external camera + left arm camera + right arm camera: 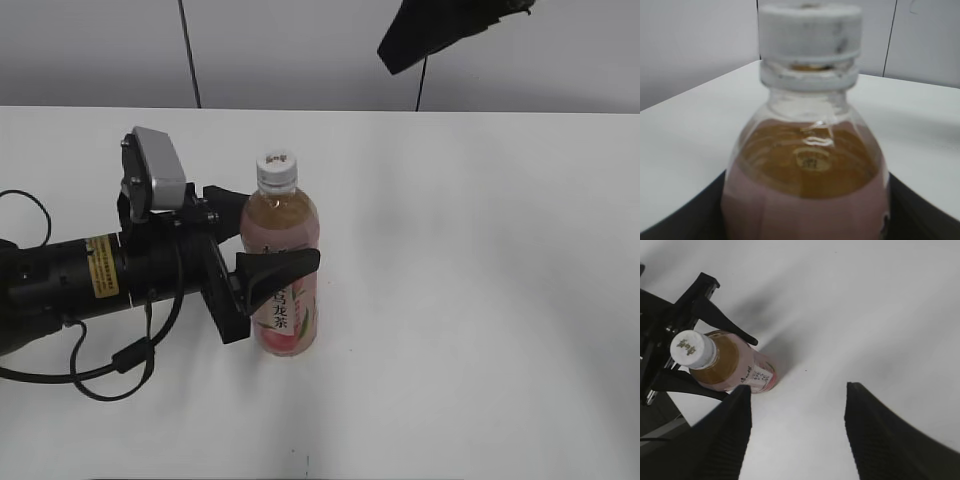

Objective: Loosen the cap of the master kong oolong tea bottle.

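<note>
Master kong oolong tea bottle [283,262]: pink label with a white vertical strip at its 6 o'clock end bearing black Chinese characters, the lower ones reading 乌龙茶; the same strip shows in the right wrist view, too small to read. Cap [691,348]: small dark printed logo on top, not legible. Left arm [70,275]: yellow sticker [103,266] with fine print, unreadable.

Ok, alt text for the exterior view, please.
The left gripper clamps the master kong oolong tea bottle upright just above a white table, its white cap on and untouched. The right arm hangs high above.
</note>
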`<control>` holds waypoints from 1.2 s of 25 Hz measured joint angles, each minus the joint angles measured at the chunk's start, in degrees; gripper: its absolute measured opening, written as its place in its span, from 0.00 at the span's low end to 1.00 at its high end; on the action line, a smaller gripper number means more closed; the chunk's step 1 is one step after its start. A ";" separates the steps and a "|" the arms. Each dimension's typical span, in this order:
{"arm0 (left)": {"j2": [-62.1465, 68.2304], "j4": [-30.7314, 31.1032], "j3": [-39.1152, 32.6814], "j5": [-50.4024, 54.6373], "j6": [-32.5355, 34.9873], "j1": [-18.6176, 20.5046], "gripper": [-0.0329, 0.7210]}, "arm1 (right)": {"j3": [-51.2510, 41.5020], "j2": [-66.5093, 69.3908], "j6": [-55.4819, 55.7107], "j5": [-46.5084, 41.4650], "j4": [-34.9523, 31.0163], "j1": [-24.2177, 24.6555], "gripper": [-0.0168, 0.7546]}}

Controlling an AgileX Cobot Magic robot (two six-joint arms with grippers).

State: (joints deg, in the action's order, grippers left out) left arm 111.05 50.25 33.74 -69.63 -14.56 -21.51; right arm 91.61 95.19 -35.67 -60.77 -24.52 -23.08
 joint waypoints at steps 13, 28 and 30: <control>-2.95 8.94 -0.07 2.84 -3.70 0.05 0.66 | 13.37 7.84 -0.38 -8.51 1.65 -2.66 0.53; -3.07 12.76 -0.07 2.06 -4.48 -0.01 0.66 | 13.39 7.95 0.09 -8.92 6.42 -14.38 0.53; -3.18 12.82 -0.07 2.12 -4.48 -0.01 0.66 | 13.39 7.95 3.36 -8.92 8.69 -16.11 0.53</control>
State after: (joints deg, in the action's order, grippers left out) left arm 107.86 63.07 33.67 -67.51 -19.04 -21.52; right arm 104.99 103.15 -32.30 -69.69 -15.83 -39.19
